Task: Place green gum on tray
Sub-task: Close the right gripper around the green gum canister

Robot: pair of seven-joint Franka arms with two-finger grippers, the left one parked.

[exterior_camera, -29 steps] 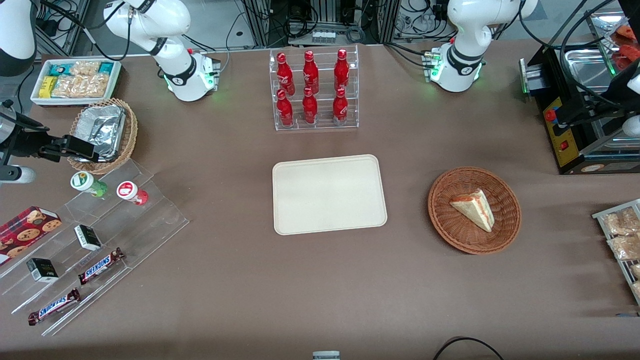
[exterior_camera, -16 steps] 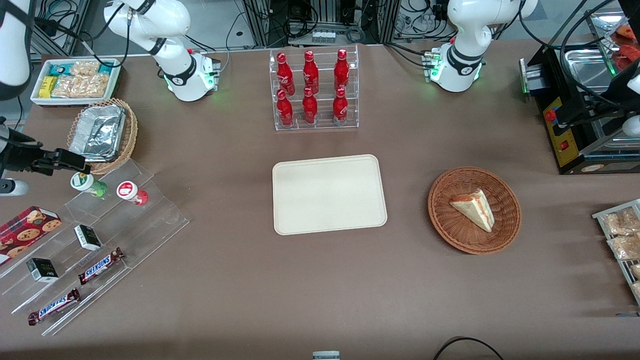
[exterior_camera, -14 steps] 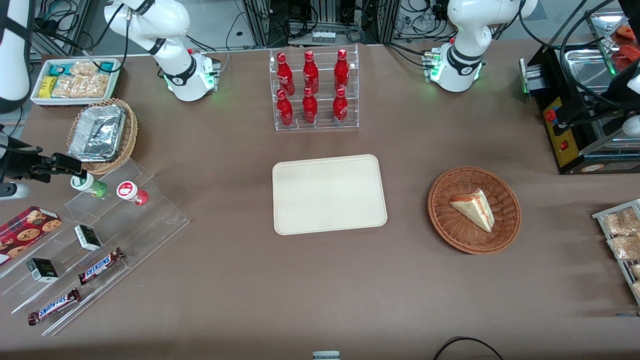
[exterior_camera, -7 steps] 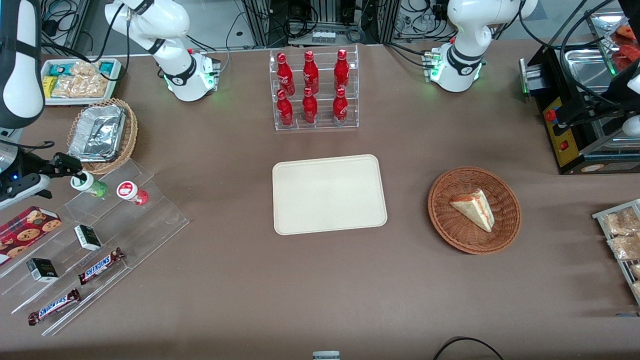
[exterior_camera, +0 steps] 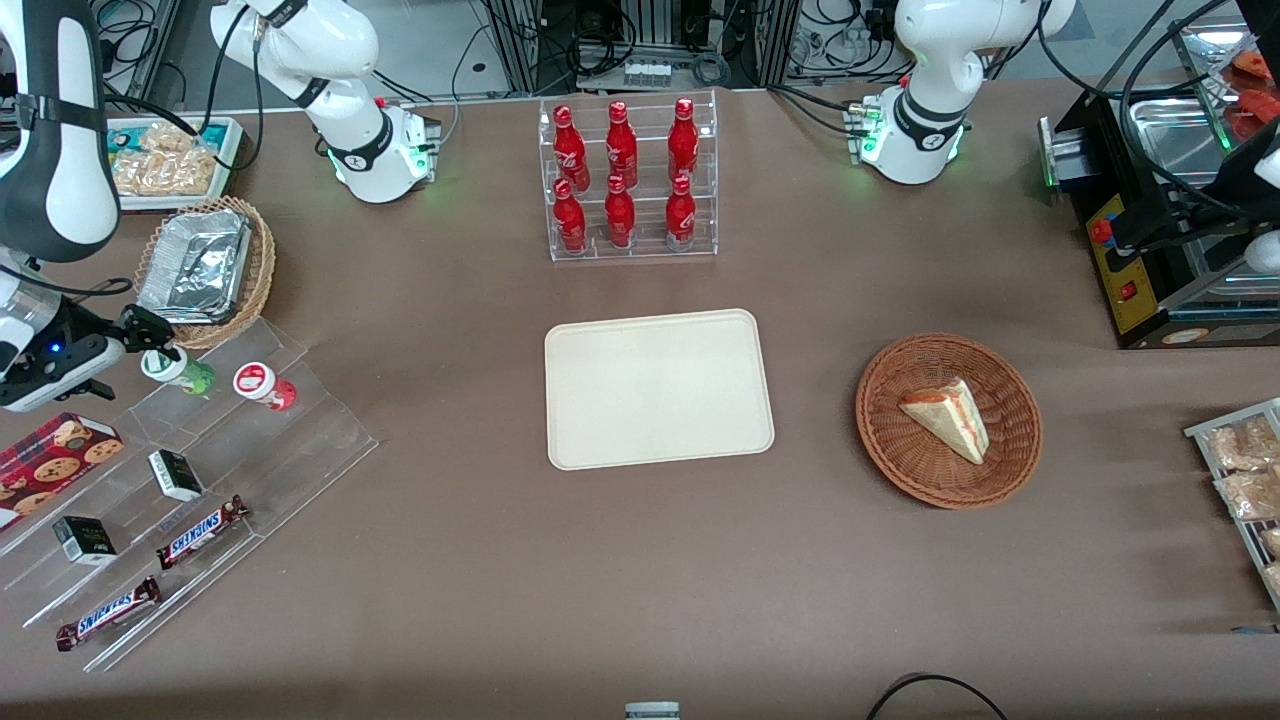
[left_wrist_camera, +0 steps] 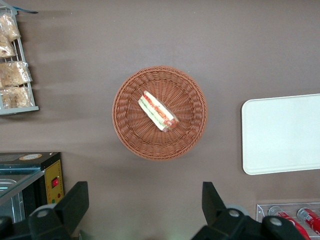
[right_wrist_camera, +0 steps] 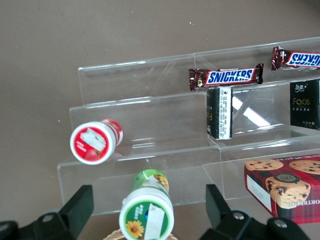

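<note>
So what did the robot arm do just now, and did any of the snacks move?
The gripper came down from near the foil basket to the green gum; its jaws are open on either side of the bottle, not yet gripping. The gum, red gum, candy bars and tray stayed put.

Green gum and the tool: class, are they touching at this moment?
Apart. The right wrist view shows the green gum between the open tool's fingers, with clear acrylic stand visible in the gaps on both sides.
</note>
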